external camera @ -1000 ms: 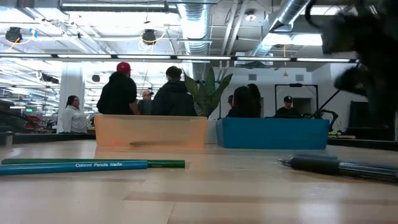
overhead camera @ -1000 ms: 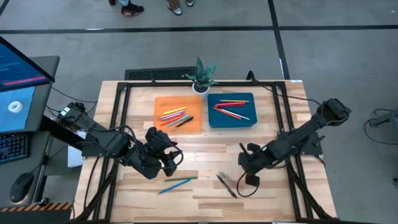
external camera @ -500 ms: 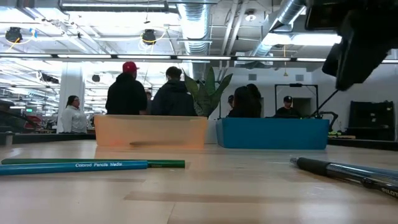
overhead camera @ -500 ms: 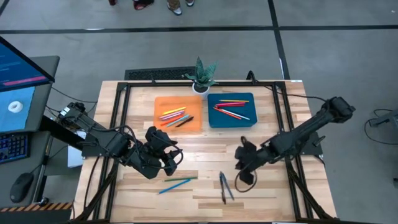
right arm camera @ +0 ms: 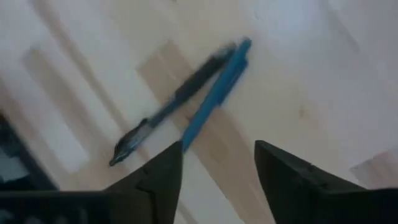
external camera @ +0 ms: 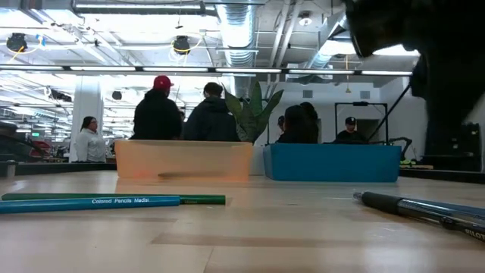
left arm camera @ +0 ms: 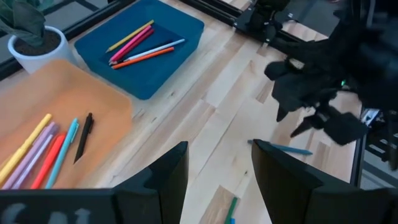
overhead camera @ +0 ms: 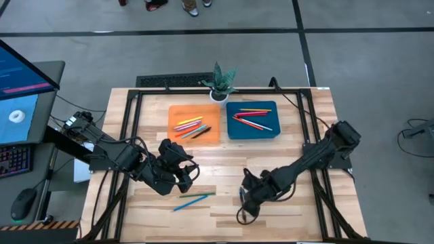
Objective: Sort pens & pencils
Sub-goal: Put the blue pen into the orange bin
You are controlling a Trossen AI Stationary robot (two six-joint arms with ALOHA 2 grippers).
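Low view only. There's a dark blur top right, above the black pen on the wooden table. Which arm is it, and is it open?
Observer: It's the right gripper, with its fingers open directly over that black pen.
Operator: Anything lying with the pen?
Observer: A blue pen lies alongside it, and they appear to touch at one end.
Operator: Where's the left arm?
Observer: The left gripper hovers open just beyond the blue and green pencils.
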